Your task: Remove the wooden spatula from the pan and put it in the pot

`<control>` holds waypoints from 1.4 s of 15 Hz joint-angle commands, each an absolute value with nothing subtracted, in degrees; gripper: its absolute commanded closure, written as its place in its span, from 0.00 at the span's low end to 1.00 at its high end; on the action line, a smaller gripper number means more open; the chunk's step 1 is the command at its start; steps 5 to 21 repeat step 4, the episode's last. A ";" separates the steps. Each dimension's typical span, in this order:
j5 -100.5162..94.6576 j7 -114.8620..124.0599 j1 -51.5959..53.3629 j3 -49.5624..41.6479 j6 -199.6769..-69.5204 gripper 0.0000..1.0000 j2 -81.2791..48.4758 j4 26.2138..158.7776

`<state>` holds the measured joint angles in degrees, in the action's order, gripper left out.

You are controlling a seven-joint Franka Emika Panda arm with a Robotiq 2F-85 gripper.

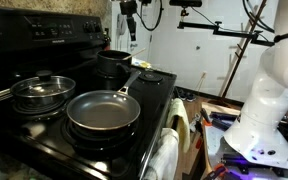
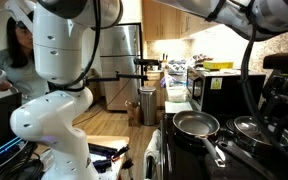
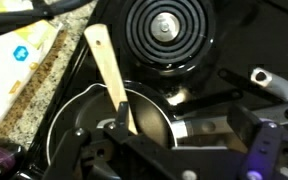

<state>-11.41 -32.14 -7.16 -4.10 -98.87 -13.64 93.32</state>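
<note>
Wrist view: wooden spatula is standing in the black pot, handle leaning out over the rim!
In an exterior view the frying pan sits bare and the pincer hangs high above the pot. Apart or together? Apart, its jaws are wide open. The spatula looks light and stiff, dry wood with decent grip, hardly fragile. It's long, though, so it may lever if pinched at one end. Best hold, I'd judge: across the slim handle's flat faces, near mid-length.
</note>
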 commanded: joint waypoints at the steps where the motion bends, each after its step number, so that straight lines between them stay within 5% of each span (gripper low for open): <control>1: -3.11 -25.86 -6.99 -2.47 -98.65 0.00 -11.87 97.68; 21: -4.77 -27.11 -6.66 -2.61 -98.58 0.00 -13.51 96.10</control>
